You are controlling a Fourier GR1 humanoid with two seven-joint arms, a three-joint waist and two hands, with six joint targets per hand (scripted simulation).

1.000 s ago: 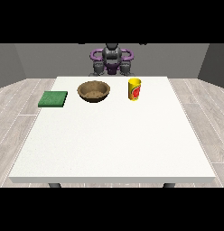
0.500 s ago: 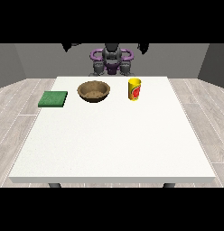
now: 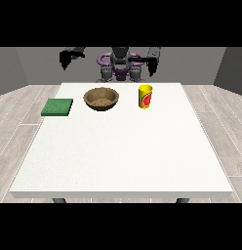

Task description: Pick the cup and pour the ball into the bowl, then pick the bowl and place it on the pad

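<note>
A yellow cup point(image 3: 145, 96) with a red mark stands upright on the white table point(image 3: 123, 146), right of the middle at the far side. Whether a ball lies inside it cannot be seen. A brown bowl point(image 3: 101, 98) sits to the cup's left. A green pad point(image 3: 57, 107) lies flat near the table's left edge. The hand at the view's right point(image 3: 152, 66) hangs in the air behind and above the cup, holding nothing. The hand at the view's left point(image 3: 67, 58) is raised behind the table's far left corner, well above the pad, and also holds nothing.
The robot's torso point(image 3: 120, 66) stands behind the table's far edge. The near half of the table holds no objects. Grey wood floor surrounds the table.
Both arms have come down from the top edge of the view, so each hand now shows in the air at its side. Cup, bowl and pad have not moved.
</note>
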